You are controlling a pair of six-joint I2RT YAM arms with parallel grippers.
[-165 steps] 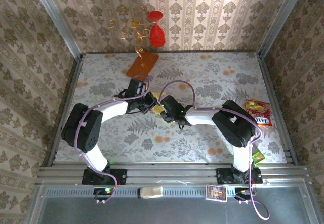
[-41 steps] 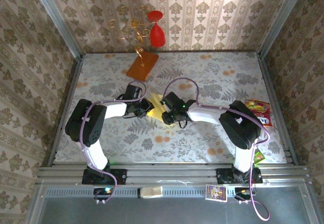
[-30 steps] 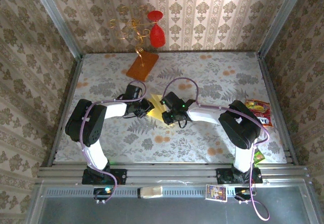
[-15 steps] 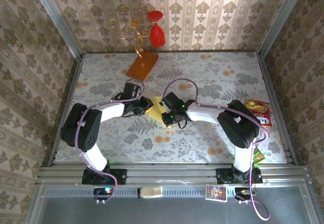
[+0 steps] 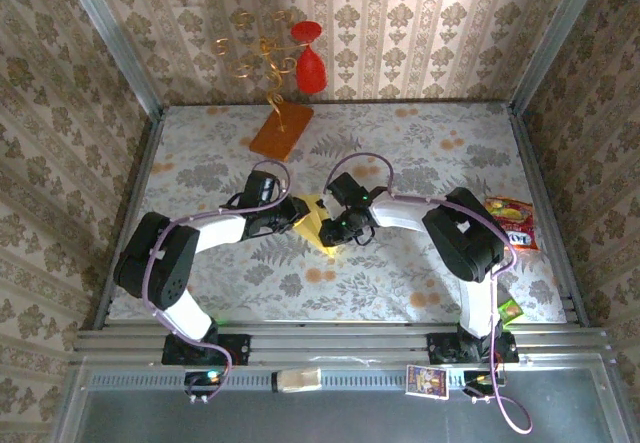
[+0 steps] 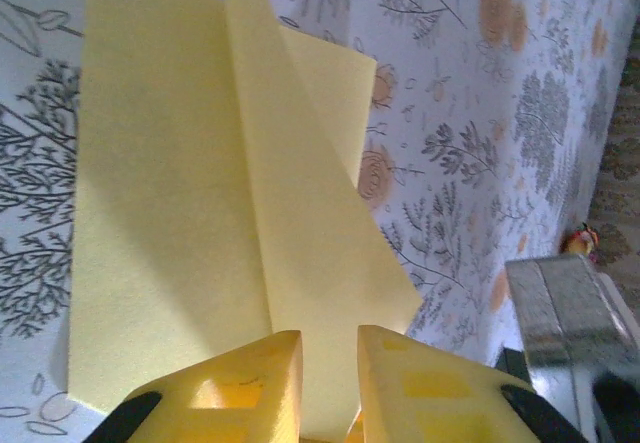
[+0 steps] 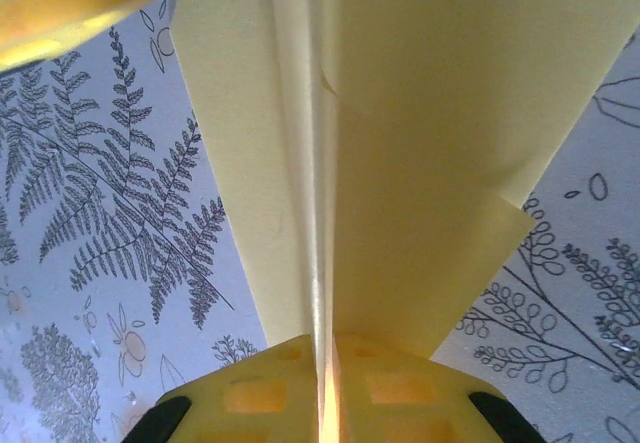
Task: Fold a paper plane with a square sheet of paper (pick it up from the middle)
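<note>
Floral tabletop (image 5: pixel 430 263) is carrying the square sheet of paper (image 5: pixel 309 220) near its centre, partly folded. Only the right gripper (image 7: pixel 324 383) is pinching its raised crease. Folding is seemingly proceeding mid-task; the next move is likely calling for pressing that crease flat.

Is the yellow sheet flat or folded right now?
Folded: the yellow sheet shows overlapping flaps along a crease; only the right gripper pinches it.
</note>
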